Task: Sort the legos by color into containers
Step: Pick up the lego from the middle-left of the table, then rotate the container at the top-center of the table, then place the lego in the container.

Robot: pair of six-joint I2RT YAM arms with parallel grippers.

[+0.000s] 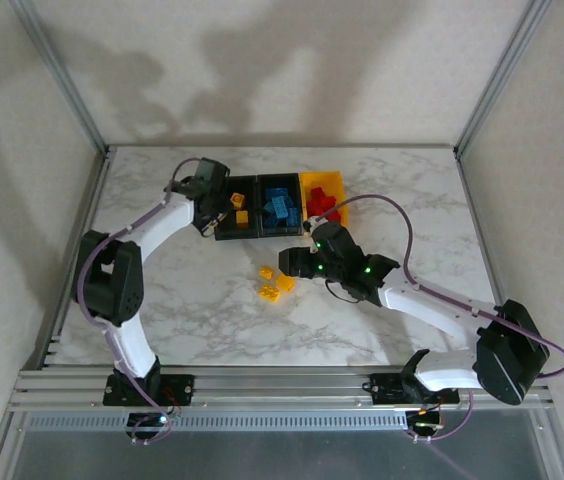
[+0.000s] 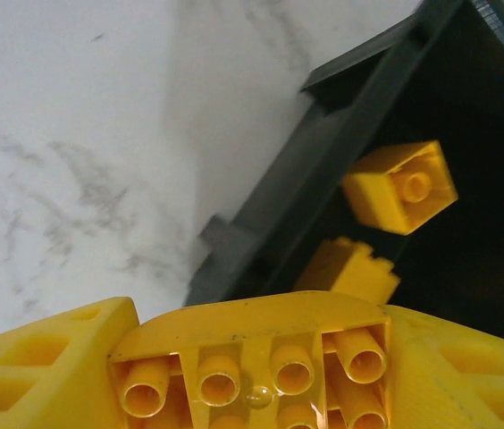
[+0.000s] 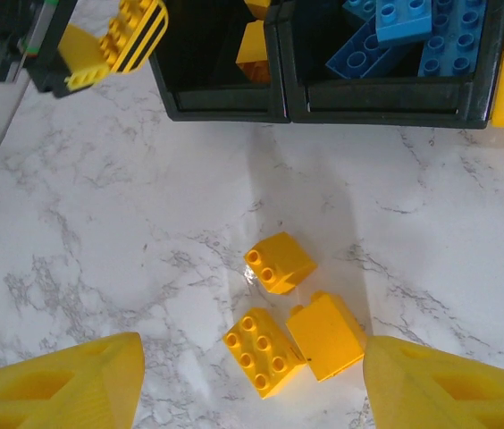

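Left wrist view is showing the left gripper (image 2: pixel 252 380) clamping a yellow brick (image 2: pixel 261 344), its hollow underside facing the camera, near the wall of the left black bin (image 2: pixel 323 165), where two yellow bricks (image 2: pixel 401 186) are lying. The right gripper (image 3: pixel 252 371) is hovering with its jaws standing wide and nothing between them, above three loose yellow bricks (image 3: pixel 279 262) lying close together on the marble table (image 3: pixel 100 232). Blue bricks (image 3: pixel 395 40) are sitting in the middle black bin (image 3: pixel 386 112); the yellow bin (image 1: pixel 322 176) is holding red bricks (image 1: pixel 324 207).
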